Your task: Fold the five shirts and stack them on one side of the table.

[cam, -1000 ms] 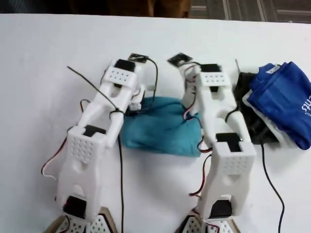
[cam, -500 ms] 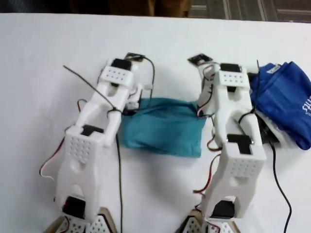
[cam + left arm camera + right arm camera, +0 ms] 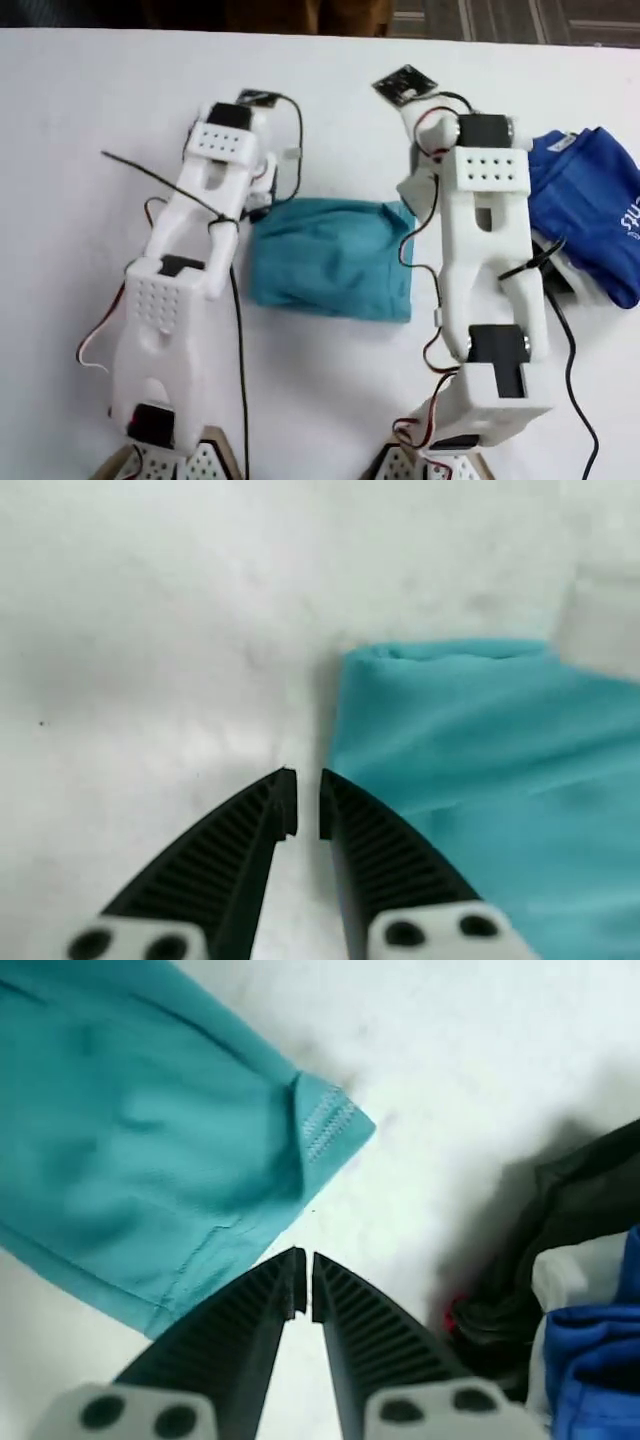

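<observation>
A folded teal shirt point(image 3: 330, 258) lies flat on the white table point(image 3: 90, 110) between my two arms. My left gripper point(image 3: 303, 805) hovers over bare table just off one edge of the teal shirt point(image 3: 470, 770), fingers shut with nothing in them. My right gripper point(image 3: 303, 1282) is shut and empty beside the hemmed corner of the teal shirt point(image 3: 130, 1150). A stack with a blue shirt point(image 3: 590, 210) on top sits at the table's right side. In the right wrist view its black shirt point(image 3: 545, 1230), white layer point(image 3: 580, 1265) and blue shirt point(image 3: 595, 1360) lie close by.
The left arm point(image 3: 190, 250) stands left of the teal shirt and the right arm point(image 3: 490, 250) stands between it and the stack. Black cables point(image 3: 235, 330) trail along both arms. The table's far edge point(image 3: 320, 32) runs across the back.
Both grippers have drawn off the teal shirt's edges, the left one leftward and the right one rightward toward the stack. The teal shirt now lies flat and untouched.
</observation>
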